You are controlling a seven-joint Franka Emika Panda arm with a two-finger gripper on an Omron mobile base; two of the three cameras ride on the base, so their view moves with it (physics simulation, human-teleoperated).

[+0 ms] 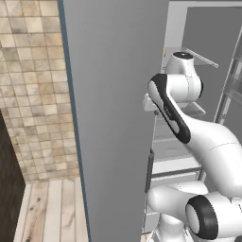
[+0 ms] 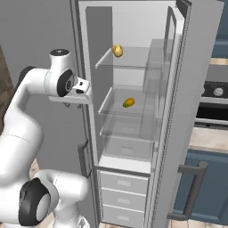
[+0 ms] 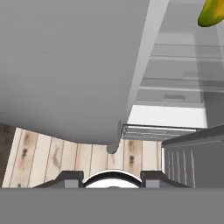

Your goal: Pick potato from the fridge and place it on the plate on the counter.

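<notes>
The fridge [image 2: 133, 26] stands open, and its big grey door [image 1: 113, 118] swings out to the right. The robot is at the first step: getting to the potato. Nothing has been picked up yet.

The potato [image 2: 117, 50] sits on the top glass shelf [image 2: 133, 60], at the left, toward the back. One shelf down, near the middle, lies a yellow-green fruit [image 2: 128, 103]. That one is not the potato. In the hand view it peeks in at the top right corner.

The gripper [image 2: 81, 91] hangs outside the fridge, just beside its left front edge, lower than the top shelf. It points down at the wooden floor [image 3: 52, 157]. It holds nothing. Its fingers [image 3: 70, 178] show well apart in the hand view, so it looks spread.

Next, the arm likely has to lift, turn the hand toward the inside, and reach to the top shelf's left side, toward the back. It should keep off the shelf edge and the door.

Counted: one potato, one yellow-green fruit, three glass shelves, three white drawers [image 2: 122, 198] at the bottom. A bit of counter [image 2: 207, 138] shows at the right.
</notes>
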